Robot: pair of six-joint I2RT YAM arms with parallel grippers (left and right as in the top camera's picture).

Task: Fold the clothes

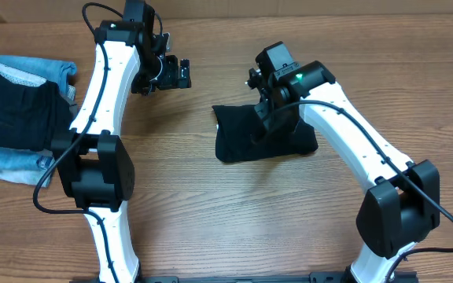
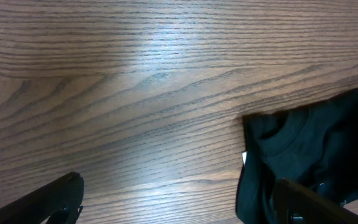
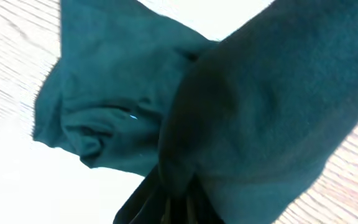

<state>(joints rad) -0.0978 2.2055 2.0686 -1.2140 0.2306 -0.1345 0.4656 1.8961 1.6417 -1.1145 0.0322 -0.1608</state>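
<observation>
The right arm [image 1: 344,134] bends down over the plain black short-sleeved T-shirt [image 1: 238,145] lying mid-table [image 1: 211,228]. Only its wrist view shows the right fingers [image 3: 185,213] pinching bunched fabric. The left fingers [image 2: 48,199] are spread wide above bare wood.

The table [image 1: 211,212] looks like wood, its long grain strong and its finish smooth, with a soft sheen where light falls. The black T-shirt [image 1: 238,141] is thin, soft cloth, quite matt and creased. The left arm [image 1: 104,75] and right arm [image 1: 348,135] have smooth, faintly glossy white plastic shells and duller black joints. The pale blue denim [image 1: 30,67] looks coarser than the dark folded garment [image 1: 10,110] lying on it.
</observation>
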